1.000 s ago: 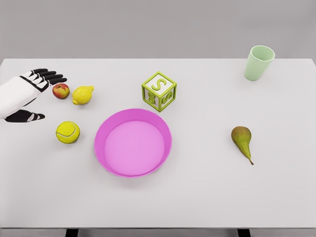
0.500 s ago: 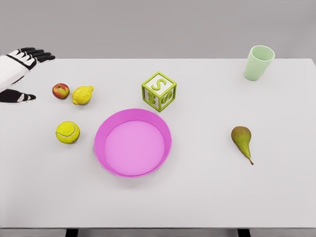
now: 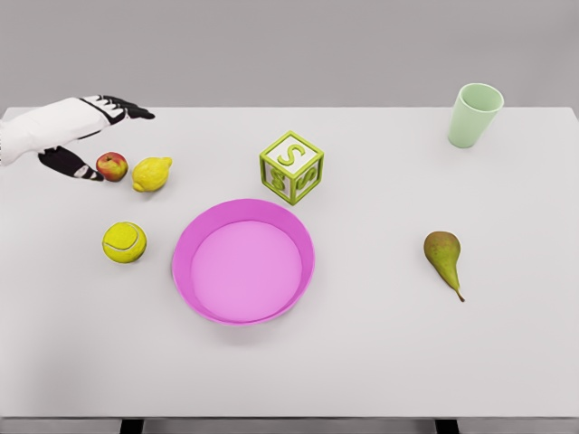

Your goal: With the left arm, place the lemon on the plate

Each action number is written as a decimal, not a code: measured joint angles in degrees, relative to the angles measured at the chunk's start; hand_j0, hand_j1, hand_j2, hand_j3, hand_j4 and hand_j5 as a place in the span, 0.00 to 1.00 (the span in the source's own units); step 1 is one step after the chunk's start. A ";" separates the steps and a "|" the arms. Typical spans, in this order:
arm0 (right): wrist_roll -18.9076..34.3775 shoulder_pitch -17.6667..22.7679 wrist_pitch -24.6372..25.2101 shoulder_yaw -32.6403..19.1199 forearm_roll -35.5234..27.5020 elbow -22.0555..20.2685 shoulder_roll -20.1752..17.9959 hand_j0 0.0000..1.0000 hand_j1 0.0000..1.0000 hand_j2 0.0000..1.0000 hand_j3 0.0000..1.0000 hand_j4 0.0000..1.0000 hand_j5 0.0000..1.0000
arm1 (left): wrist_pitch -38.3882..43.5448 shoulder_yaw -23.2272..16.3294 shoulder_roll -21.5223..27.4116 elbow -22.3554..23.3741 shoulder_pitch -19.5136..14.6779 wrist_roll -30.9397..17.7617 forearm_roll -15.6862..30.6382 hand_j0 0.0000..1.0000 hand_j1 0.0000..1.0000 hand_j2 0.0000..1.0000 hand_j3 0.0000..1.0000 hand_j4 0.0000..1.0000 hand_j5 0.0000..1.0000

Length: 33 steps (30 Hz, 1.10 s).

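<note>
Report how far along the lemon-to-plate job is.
Done: nothing yet. The lemon lies on the table beside the apple, left of the empty pink plate. In hand: the left hand hovers open above and left of the apple, holding nothing. Left: reach over the lemon, grasp it, carry it to the plate and release.

Yellow lemon (image 3: 151,174) lies left of the empty pink plate (image 3: 185,271) (well apart).
</note>
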 measured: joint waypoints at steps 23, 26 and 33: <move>0.00 0.00 0.00 0.00 0.00 0.03 0.00 1.00 1.00 1.00 1.00 1.00 1.00 | -0.04 -9.44 -6.85 13.01 -5.54 -0.20 -2.46 1.00 1.00 1.00 1.00 1.00 1.00; 0.00 0.00 0.00 0.00 -0.01 0.02 0.00 1.00 1.00 1.00 1.00 1.00 1.00 | -0.03 -9.47 -7.28 13.99 -5.63 -0.20 -3.01 1.00 1.00 1.00 1.00 1.00 1.00; 0.00 0.00 0.00 0.00 0.00 0.00 0.00 1.00 1.00 1.00 1.00 1.00 1.00 | -0.03 -9.40 -8.98 16.80 -6.95 -0.20 -4.61 1.00 1.00 1.00 1.00 1.00 1.00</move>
